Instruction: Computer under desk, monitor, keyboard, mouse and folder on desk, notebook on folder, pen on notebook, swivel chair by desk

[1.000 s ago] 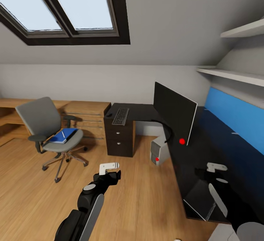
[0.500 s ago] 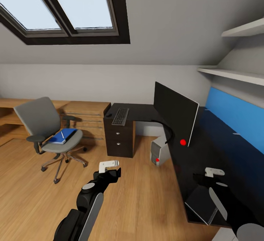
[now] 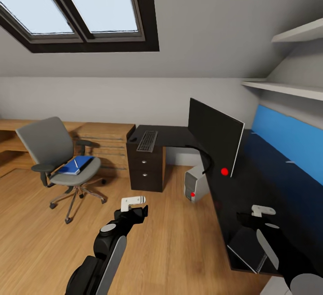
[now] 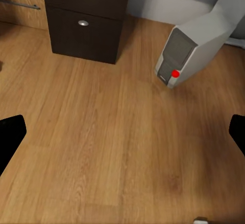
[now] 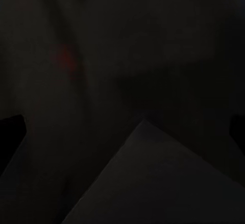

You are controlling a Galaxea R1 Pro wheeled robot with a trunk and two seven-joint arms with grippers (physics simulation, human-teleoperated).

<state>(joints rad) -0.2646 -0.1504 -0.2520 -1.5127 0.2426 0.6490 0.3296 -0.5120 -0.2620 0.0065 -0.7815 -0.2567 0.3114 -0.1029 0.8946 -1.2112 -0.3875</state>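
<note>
Blue and flat, the folder [image 3: 77, 166] lies on the swivel chair [image 3: 60, 160] at ten o'clock, a pen seemingly atop. It looks light, stiff and slick; pinching one overhanging edge seems wisest. Left gripper [image 3: 133, 206] hangs spread and empty; right gripper [image 3: 262, 211] I cannot tell.

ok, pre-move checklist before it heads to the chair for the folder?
1. Folder on swivel chair seat, pen lying on it: ok.
2. Left pincer open and empty, floor under it: ok.
3. Right pincer over the desk; open or shut: cannot tell.
4. Floor path to the chair free: ok.
5. Keyboard next to monitor: not ok, it lies apart on the far wing.
6. Computer under desk: ok.
</note>
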